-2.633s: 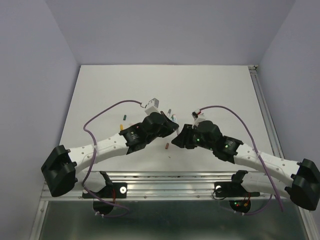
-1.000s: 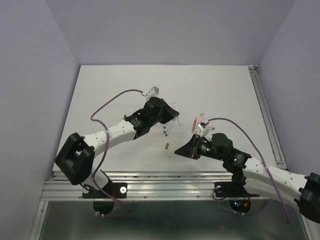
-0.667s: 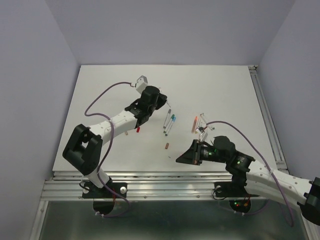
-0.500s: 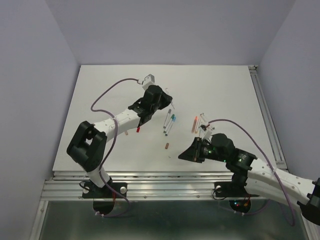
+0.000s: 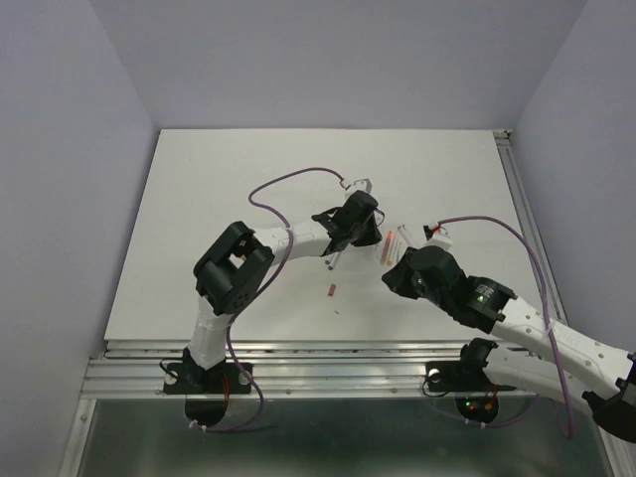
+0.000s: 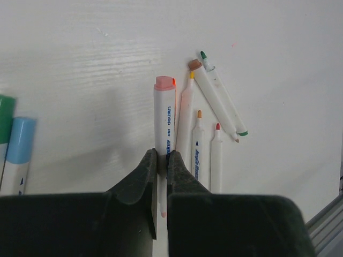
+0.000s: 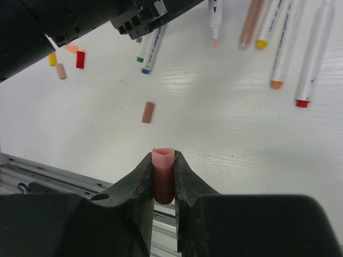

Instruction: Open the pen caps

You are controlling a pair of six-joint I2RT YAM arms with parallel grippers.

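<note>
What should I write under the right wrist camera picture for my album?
Right gripper pinches a pink cap above the table, uncapped pens lying beyond.

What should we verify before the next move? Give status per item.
1. Grip of left end effector on pink-ended pen: ok, jaws closed on the barrel.
2. Grip of right end effector on pink cap: ok.
3. Cap separated from pen: ok, each arm holds one piece and they are apart.
4. Bare table near the brown cap for a drop: ok.
5. Held pen clear of the loose pens beside it: cannot tell.
</note>
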